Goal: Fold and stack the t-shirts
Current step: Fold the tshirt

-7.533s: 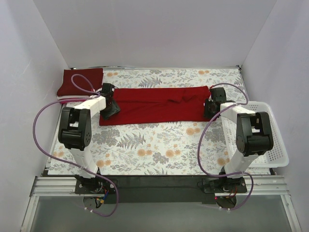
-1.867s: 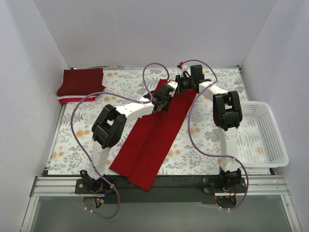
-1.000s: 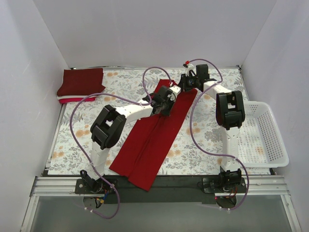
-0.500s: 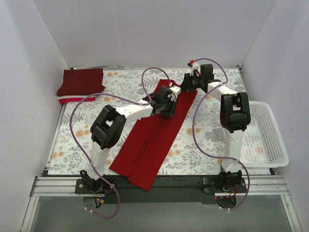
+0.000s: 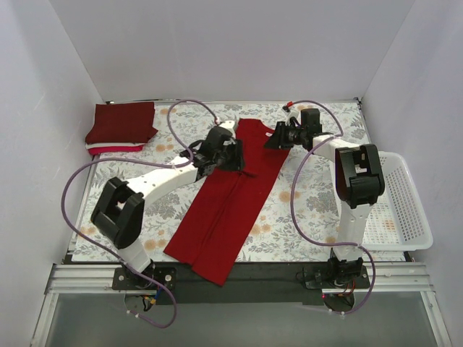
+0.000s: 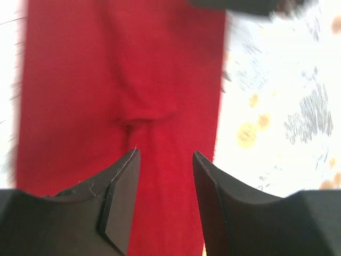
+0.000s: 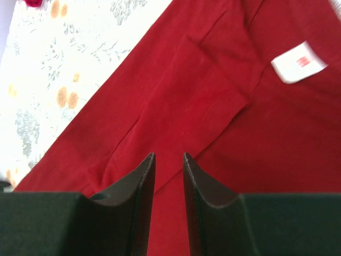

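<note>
Two grippers hovered over the long-folded bright red t-shirt: the left gripper with jaws parted and empty, the right gripper narrowly parted, grasping nothing.

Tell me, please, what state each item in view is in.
Red t-shirt, folded into a long strip, lying flat diagonally.
Maroon stack, folded, far-left corner.
Basket, upright, empty.
Left claw, open above the shirt, holding nothing.
Right claw, open, holding nothing.

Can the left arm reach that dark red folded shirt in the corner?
Probably yes. The folded maroon shirt lies on that arm's side, and nothing stands between it and the open left gripper.
</note>
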You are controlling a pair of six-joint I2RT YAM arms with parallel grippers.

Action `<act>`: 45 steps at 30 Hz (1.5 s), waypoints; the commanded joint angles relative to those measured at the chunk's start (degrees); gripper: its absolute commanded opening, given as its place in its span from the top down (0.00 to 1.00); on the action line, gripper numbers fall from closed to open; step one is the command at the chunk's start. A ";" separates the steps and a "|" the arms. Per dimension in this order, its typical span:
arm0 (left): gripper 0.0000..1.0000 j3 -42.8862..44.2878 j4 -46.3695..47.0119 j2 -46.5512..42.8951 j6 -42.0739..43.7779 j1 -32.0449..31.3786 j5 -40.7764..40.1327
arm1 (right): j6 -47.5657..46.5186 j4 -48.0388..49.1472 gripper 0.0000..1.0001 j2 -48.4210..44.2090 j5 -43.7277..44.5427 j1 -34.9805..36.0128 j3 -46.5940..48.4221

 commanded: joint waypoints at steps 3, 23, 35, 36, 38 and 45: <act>0.57 -8.01 -9.51 -6.32 -11.89 8.56 -5.53 | 7.10 5.57 0.66 -0.53 1.86 0.73 -3.75; 0.60 -19.27 -16.46 -14.93 -17.53 11.66 4.39 | 3.78 -10.06 0.65 24.06 13.83 -4.54 27.95; 0.59 -28.76 -16.46 -22.23 -19.99 10.43 10.12 | 0.70 -11.30 0.60 7.49 10.75 -4.99 23.73; 0.59 -29.37 -16.81 -22.84 -19.90 10.43 9.76 | 1.05 -11.21 0.60 4.33 10.92 -4.64 19.58; 0.60 -30.87 -18.03 -24.68 -19.99 10.34 8.01 | 2.71 -11.30 0.60 -4.81 10.23 -3.67 7.93; 0.63 -32.28 -22.96 -28.73 -20.25 10.26 1.94 | 7.90 -12.08 0.60 -30.48 11.09 4.05 -27.59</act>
